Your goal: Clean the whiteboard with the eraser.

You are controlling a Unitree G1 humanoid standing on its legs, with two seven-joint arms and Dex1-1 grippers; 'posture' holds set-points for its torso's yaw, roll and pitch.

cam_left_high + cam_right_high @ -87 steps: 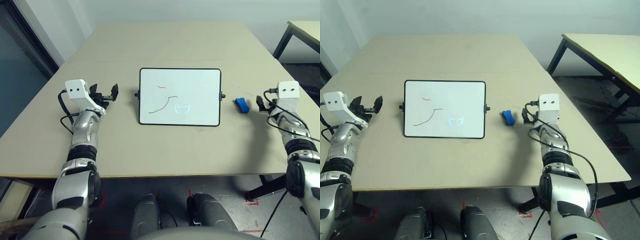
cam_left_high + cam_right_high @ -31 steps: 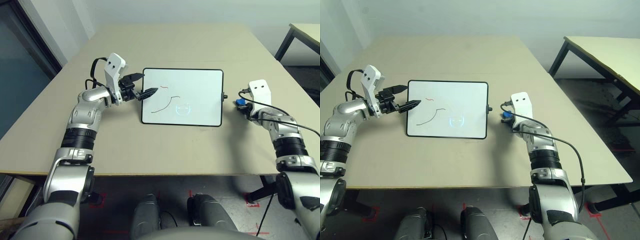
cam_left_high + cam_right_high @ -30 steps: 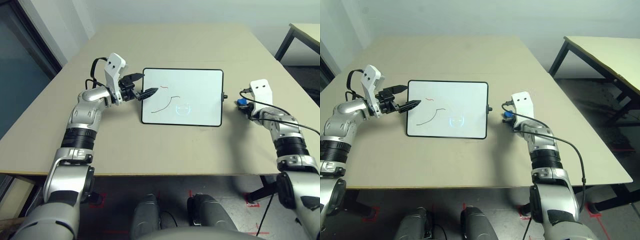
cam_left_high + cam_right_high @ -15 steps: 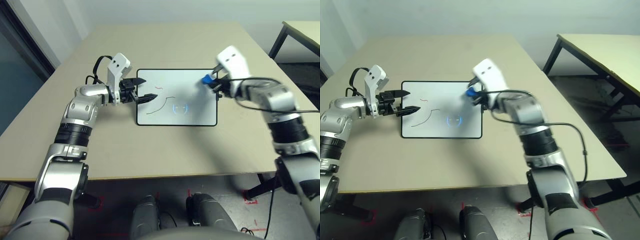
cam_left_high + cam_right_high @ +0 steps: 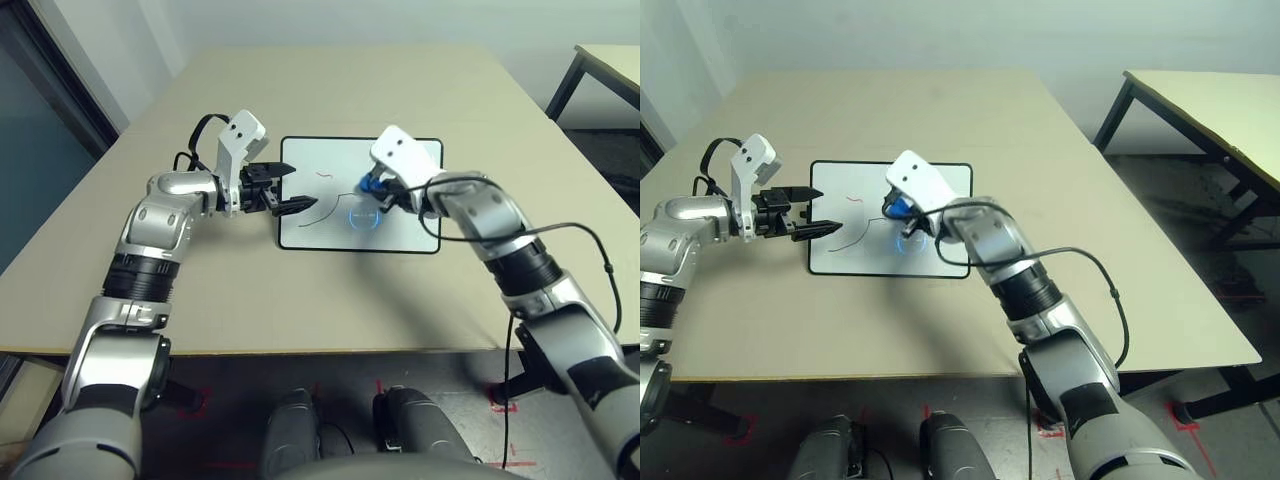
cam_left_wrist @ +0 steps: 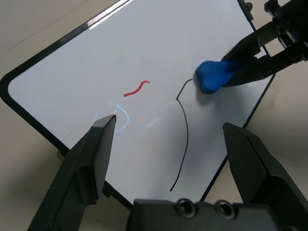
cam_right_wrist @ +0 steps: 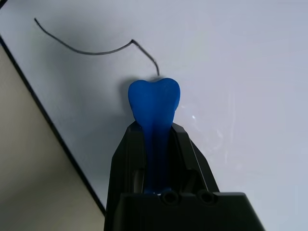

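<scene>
The whiteboard [image 5: 325, 232] lies flat in the middle of the table. It bears a black curved line [image 6: 183, 139] and a small red squiggle [image 6: 137, 88], and reflects a faint light-blue curl [image 6: 123, 112] of light. My right gripper [image 5: 374, 190] is shut on the blue eraser [image 7: 154, 99]. The eraser's tip rests on the board at the upper end of the black line, near the board's centre. My left gripper [image 5: 293, 190] is open and holds nothing. It sits at the board's left edge, with its fingertips [image 6: 107, 126] reaching just over the frame toward the marks.
The beige table [image 5: 300, 300] has bare surface all around the board. Its front edge is close to me. A second table [image 5: 1210, 110] stands off to the right across a strip of dark floor.
My right gripper has carried the eraser from the board's far right corner leftward to the end of the black line. The left gripper has moved in to the board's left edge.
</scene>
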